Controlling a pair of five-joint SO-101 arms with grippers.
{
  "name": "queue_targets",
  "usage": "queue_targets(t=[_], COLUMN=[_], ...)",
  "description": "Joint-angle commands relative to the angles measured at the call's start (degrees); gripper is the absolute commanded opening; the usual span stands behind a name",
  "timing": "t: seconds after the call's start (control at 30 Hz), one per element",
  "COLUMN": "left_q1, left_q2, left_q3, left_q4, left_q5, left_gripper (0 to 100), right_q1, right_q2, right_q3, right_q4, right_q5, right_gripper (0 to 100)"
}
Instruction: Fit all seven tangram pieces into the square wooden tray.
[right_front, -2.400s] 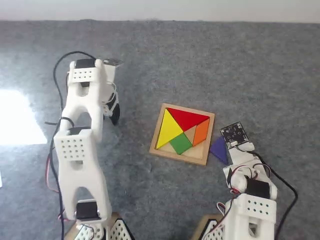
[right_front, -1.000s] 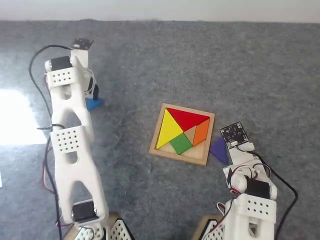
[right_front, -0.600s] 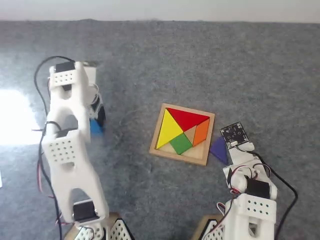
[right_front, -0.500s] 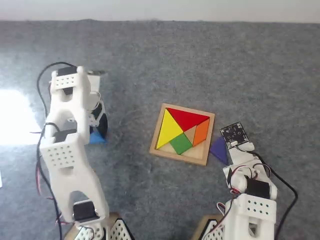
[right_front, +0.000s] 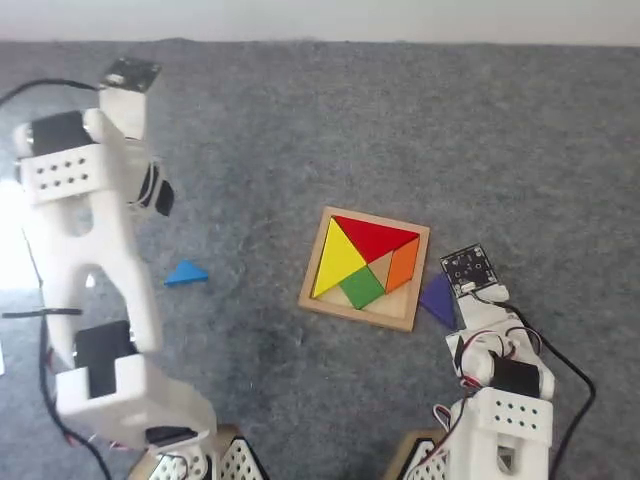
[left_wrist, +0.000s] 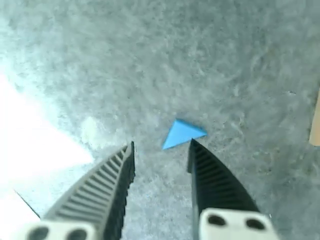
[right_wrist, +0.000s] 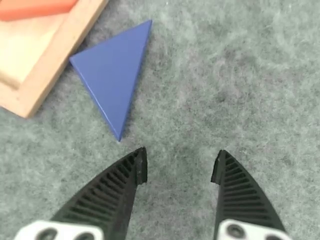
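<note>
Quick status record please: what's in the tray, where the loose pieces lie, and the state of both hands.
tray: square, wooden, flat on the grey carpet
in tray: red triangle, yellow triangle, green square, orange piece
loose 1: light blue triangle, flat on the carpet, well apart from the tray
loose 2: purple triangle, flat beside the tray, one corner at its rim
left hand: open, empty, raised above the light blue triangle
right hand: open, empty, just short of the purple triangle

White arms (right_front: 88, 250), perforated panels (right_front: 62, 172), black motors (right_front: 515, 378), black cables (right_front: 583, 378), black ridged fingers (left_wrist: 212, 180), dark wrist circuit boards (right_front: 468, 267)
</note>
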Motion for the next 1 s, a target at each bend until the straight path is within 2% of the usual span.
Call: queue_targets(t=[0.0,0.03,0.13,0.2,0.37,0.43,0.53,0.63,0.77,0.83,0.93,0.97], left_q1=[3.5,3.7,4.5,4.3,7.0,8.5,8.1,7.2,4.7,4.9,8.2,8.7], left_q2=[-3.1,-3.3,-6.6,-13.1,-35.4,-39.6,-37.0,-27.6,-11.9,-7.7,-11.4,-14.9], left_q3=[6.6,9.7,18.0,22.5,44.5,54.3,58.8,53.8,41.5,37.7,37.6,38.4], left_q4=[2.5,2.5,2.0,-1.8,-12.0,-16.4,-24.4,-25.5,-24.9,-15.6,3.3,1.1], left_q5=[-2.1,-4.5,-18.0,-25.9,-36.5,-41.8,-43.9,-46.6,-45.1,-46.8,-57.2,-56.9], left_gripper=[21,21,20,17,16,16,19,25,26,26,26,26], right_q1=[-0.3,-0.4,-0.4,-0.4,-0.4,-0.4,-0.5,-0.5,-0.5,-0.5,-0.5,-0.5], right_q2=[0.2,0.2,0.2,0.2,0.2,0.2,0.2,0.2,0.2,0.2,0.2,0.2], right_q3=[-0.4,-0.4,-0.4,-0.4,-0.4,-0.4,-0.4,-0.4,-0.4,-0.4,-0.4,-0.4], right_q4=[-0.4,-0.4,-0.4,-0.4,-0.4,-0.4,-0.4,-0.4,-0.4,-0.4,-0.4,-0.5], right_q5=[0.5,0.5,0.6,0.6,0.6,0.6,0.6,0.6,0.6,0.6,0.6,0.6], right_gripper=[21.6,21.6,21.6,21.6,21.6,21.6,21.6,21.6,21.6,21.6,21.6,21.6])
